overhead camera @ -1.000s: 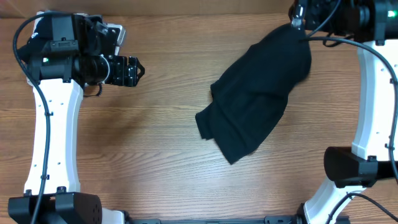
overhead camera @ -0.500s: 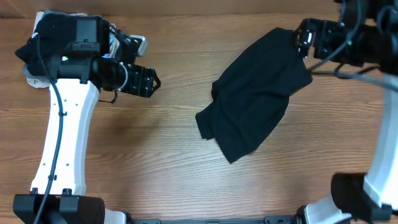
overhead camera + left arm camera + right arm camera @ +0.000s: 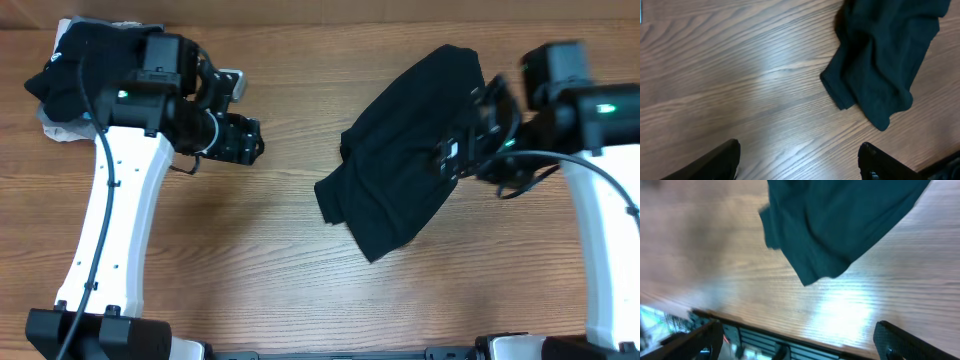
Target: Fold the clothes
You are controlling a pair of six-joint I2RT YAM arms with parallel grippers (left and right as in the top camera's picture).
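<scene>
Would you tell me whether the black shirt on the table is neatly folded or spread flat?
Neither: the black shirt lies bunched in an uneven heap, edges doubled over irregularly, on the table.

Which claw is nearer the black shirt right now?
Right. The right claw hangs over the right edge of the black shirt; the left claw is off to its left over the wooden table, well apart.

A brown wood-grain worktop [image 3: 270, 260], its streaks running left to right, fills every view, with a pale sheen [image 3: 772, 75] of reflected light on its bare middle and, in the right wrist view, a blurred dark rail [image 3: 765, 342] beyond its edge.
</scene>
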